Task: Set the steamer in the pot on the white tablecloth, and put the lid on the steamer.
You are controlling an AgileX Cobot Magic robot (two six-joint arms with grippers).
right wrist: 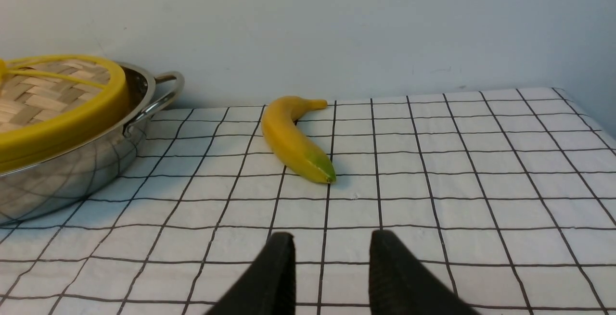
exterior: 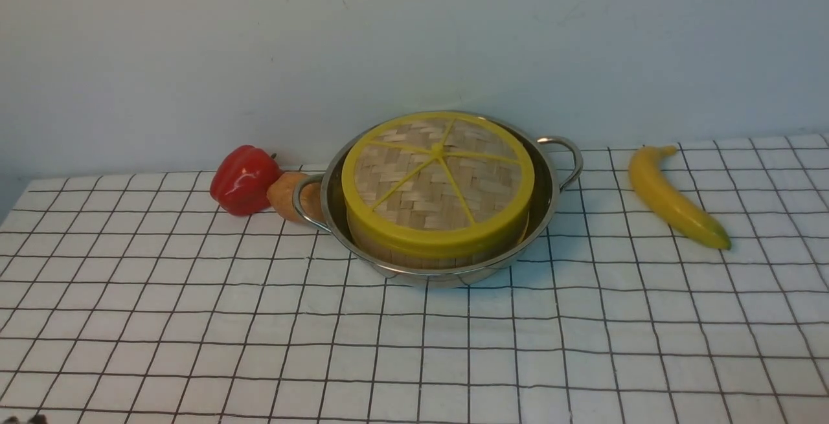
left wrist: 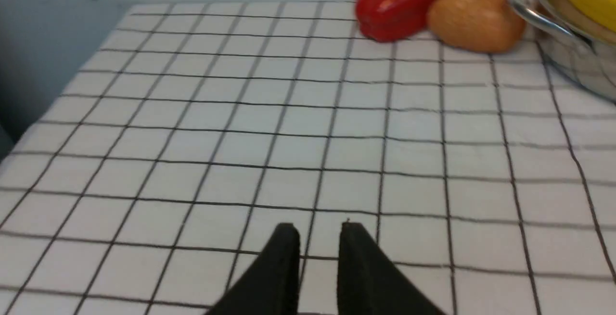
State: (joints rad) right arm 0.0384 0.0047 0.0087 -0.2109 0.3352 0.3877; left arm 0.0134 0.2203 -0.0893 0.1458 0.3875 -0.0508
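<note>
The pot point(exterior: 548, 199) stands on the white tablecloth point(exterior: 194, 320) at the middle back. Inside it sits the steamer point(exterior: 414, 257), only its bamboo wall showing under the lid point(exterior: 438, 178), which lies flat on top. Neither gripper shows in the front view. In the left wrist view my left gripper point(left wrist: 317, 228) hovers low over bare cloth, well away from the pot point(left wrist: 572, 65), its fingers a narrow gap apart with nothing between them. In the right wrist view my right gripper point(right wrist: 329, 238) stands open and empty over the cloth, with the pot point(right wrist: 72, 175) and lid point(right wrist: 57, 127) off to one side.
A red pepper point(exterior: 245, 179) and a tan round fruit point(exterior: 288, 196) lie against the pot's left handle. A banana point(exterior: 673, 197) lies to the right of the pot, ahead of the right gripper. A pale wall rises behind the table.
</note>
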